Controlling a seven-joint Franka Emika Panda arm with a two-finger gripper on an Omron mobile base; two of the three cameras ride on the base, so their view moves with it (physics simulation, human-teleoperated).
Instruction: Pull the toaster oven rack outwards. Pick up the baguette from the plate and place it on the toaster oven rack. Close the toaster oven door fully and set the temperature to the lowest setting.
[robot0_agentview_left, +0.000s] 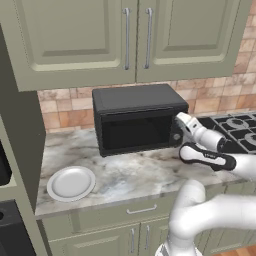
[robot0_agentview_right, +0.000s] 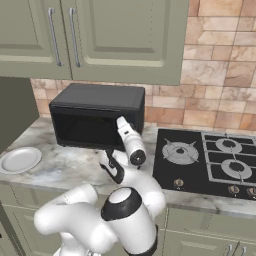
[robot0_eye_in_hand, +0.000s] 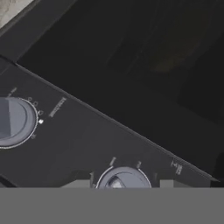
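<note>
the toaster oven (robot0_agentview_left: 137, 120) sits on the marble counter (robot0_agentview_left: 125, 175) against the brick wall, its toaster oven door (robot0_agentview_left: 135, 132) closed. the gripper (robot0_agentview_left: 178, 117) is pressed up to the control strip at the oven's right end, a round knob (robot0_eye_in_hand: 124, 178) between its fingers; whether they clench it, i cannot tell. the empty plate (robot0_agentview_left: 71, 183) lies well apart, to the front left.

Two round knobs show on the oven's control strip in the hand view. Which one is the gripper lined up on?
The lower knob, at the bottom edge between the fingertips; the other knob sits off at the left edge.
</note>
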